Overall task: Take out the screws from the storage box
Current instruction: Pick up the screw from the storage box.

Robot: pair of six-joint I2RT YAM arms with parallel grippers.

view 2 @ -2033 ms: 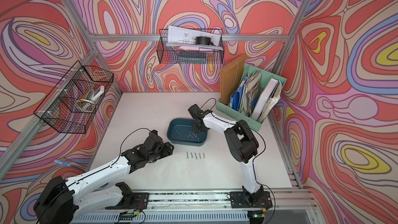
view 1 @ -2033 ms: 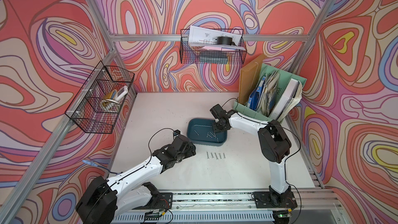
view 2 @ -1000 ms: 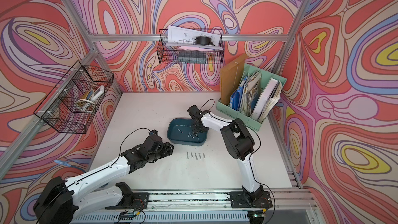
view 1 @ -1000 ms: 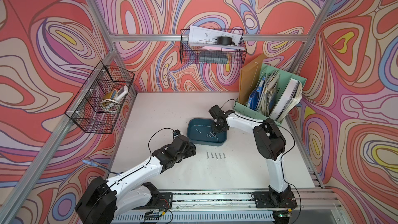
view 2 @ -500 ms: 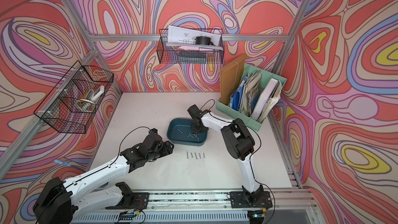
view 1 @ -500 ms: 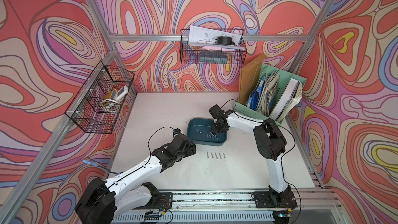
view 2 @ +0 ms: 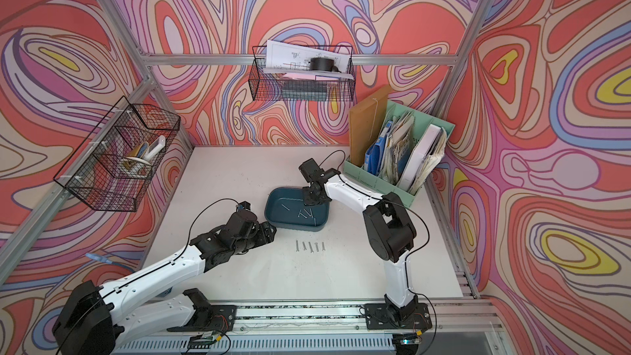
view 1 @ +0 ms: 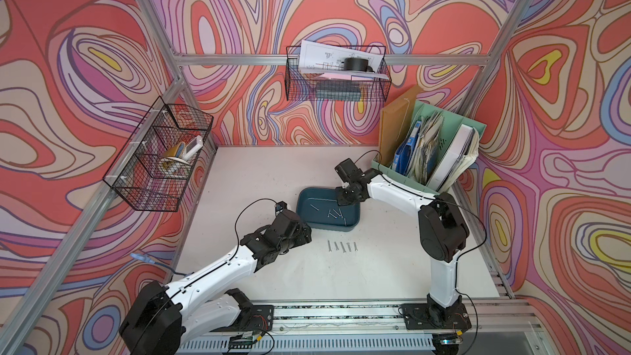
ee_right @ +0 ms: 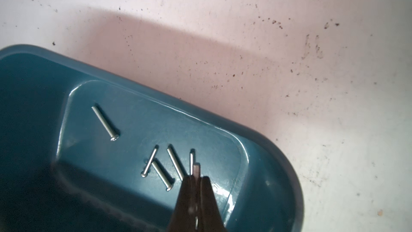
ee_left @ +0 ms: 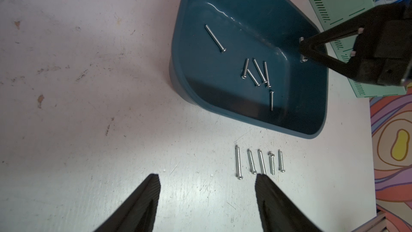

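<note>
While right gripper [ee_left: 303,49] pinches thin silver screw [ee_left: 301,39] over teal storage box [ee_left: 245,27], left gripper [ee_left: 207,176] wide, empty.

The storage box [ee_left: 245,7] is glossy, smooth teal plastic, catching glints along its floor's edges. The screws [ee_left: 259,70] are bright bare metal, finely threaded. The bench [ee_left: 89,85] is matt, pale, scuffed and speckled with dark marks.

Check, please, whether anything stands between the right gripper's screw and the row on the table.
Only the storage box's near wall, since the right gripper holds the screw inside it. The open left gripper hovers beside the row, not across the path.
</note>
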